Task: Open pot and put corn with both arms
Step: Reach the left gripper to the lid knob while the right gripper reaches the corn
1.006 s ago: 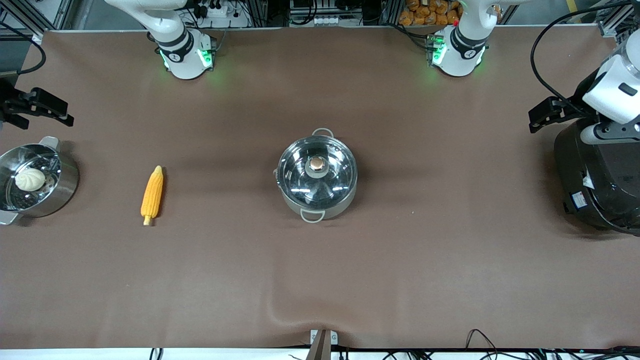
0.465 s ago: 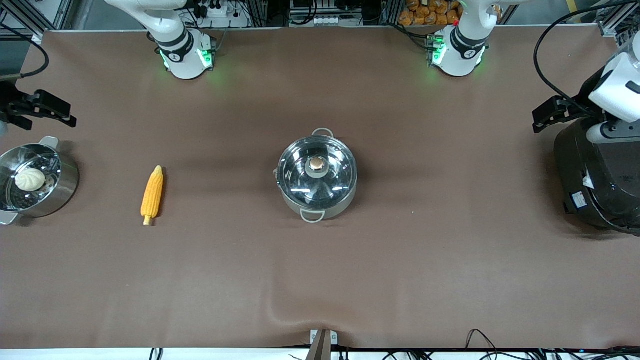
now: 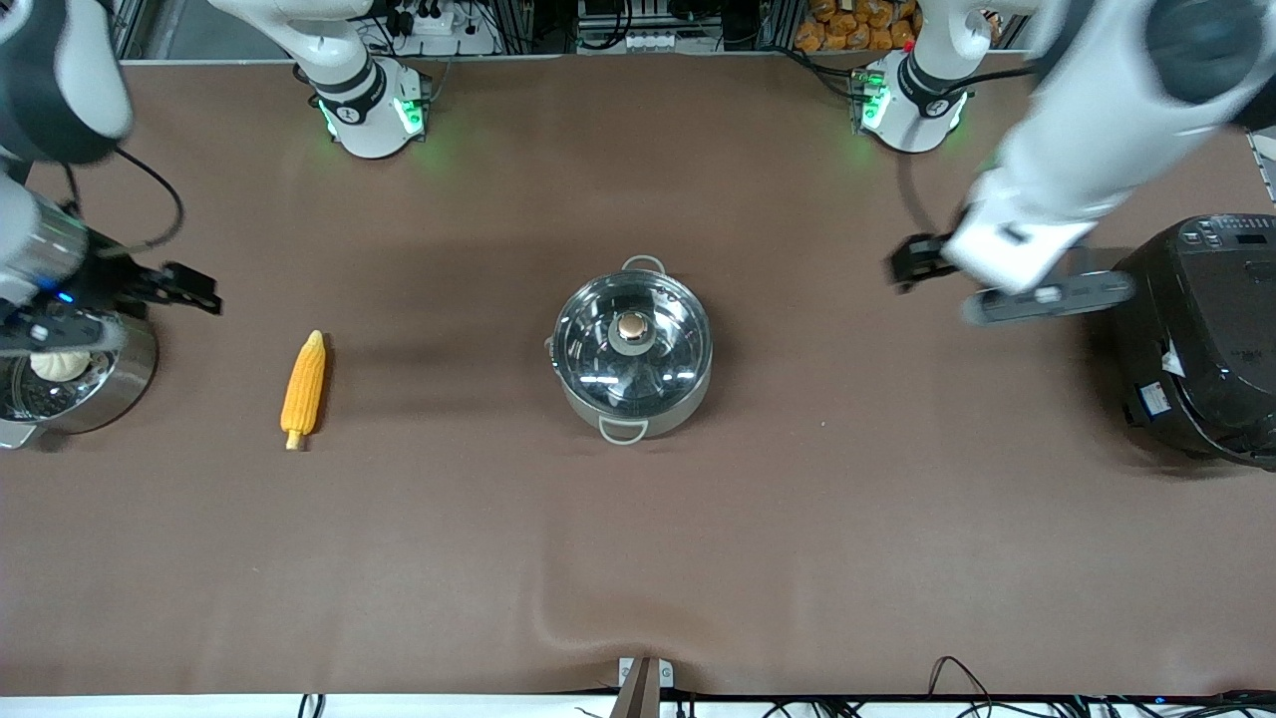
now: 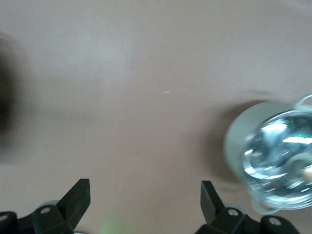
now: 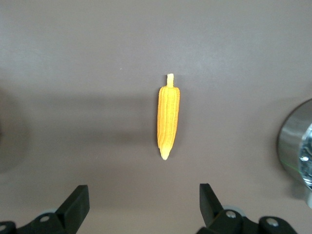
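The steel pot [image 3: 633, 394] stands mid-table with its glass lid [image 3: 598, 349] and copper knob [image 3: 631, 326] on. The corn [image 3: 303, 389] lies on the cloth between the pot and the right arm's end of the table. My right gripper [image 3: 194, 289] is open and empty in the air beside the steamer pan; in the right wrist view the corn [image 5: 168, 114] lies ahead of the open gripper [image 5: 145, 202]. My left gripper [image 3: 909, 265] is open and empty over bare cloth between the pot and the rice cooker; the left wrist view shows the pot [image 4: 275, 156] off to one side of the gripper [image 4: 145, 200].
A steel steamer pan [image 3: 130, 384] holding a white bun [image 3: 60, 365] sits at the right arm's end, partly hidden by that arm. A big black rice cooker [image 3: 1196, 339] stands at the left arm's end. The brown cloth has a ripple near the front edge.
Both arms have swung in from the table's ends. The right gripper moved from over the steamer pan toward the corn. The left gripper moved off the rice cooker toward the pot.
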Motion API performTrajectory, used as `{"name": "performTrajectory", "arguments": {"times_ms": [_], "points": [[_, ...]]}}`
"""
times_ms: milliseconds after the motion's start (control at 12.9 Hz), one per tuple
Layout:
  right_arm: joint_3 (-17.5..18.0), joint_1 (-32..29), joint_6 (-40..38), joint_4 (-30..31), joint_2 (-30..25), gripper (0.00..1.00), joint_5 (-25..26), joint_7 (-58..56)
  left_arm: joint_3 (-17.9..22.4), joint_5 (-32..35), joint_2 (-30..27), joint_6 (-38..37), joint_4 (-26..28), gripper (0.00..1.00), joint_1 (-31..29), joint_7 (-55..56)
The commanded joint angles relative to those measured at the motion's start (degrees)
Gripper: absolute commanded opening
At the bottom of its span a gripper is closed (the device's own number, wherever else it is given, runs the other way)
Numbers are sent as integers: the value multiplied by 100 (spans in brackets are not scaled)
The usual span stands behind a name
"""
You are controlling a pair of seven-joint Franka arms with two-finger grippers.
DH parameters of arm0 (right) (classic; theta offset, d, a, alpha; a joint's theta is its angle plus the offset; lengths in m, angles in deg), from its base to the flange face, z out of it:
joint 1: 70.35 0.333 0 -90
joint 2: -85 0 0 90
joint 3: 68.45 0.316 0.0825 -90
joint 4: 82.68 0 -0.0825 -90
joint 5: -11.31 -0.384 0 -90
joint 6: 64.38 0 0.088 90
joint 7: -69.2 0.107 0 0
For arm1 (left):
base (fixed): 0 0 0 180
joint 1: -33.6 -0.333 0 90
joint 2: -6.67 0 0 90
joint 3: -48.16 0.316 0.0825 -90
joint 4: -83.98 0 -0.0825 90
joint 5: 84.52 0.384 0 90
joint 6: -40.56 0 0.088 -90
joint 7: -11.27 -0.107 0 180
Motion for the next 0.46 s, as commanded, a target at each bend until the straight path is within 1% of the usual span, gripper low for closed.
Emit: {"name": "performTrajectory", "arguments": {"times_ms": [0, 155, 387], "points": [[58, -69, 637, 525, 181, 100, -70, -48, 33, -91, 615, 557, -468, 100, 557, 1153], [58, -122, 1164, 753, 516, 100, -62, -57, 77, -91, 1036, 1042, -598, 100, 961, 1998], [49, -122, 2148, 1263, 850, 100, -53, -109, 95, -82, 1827, 1263, -941, 100, 1471, 3061]]}}
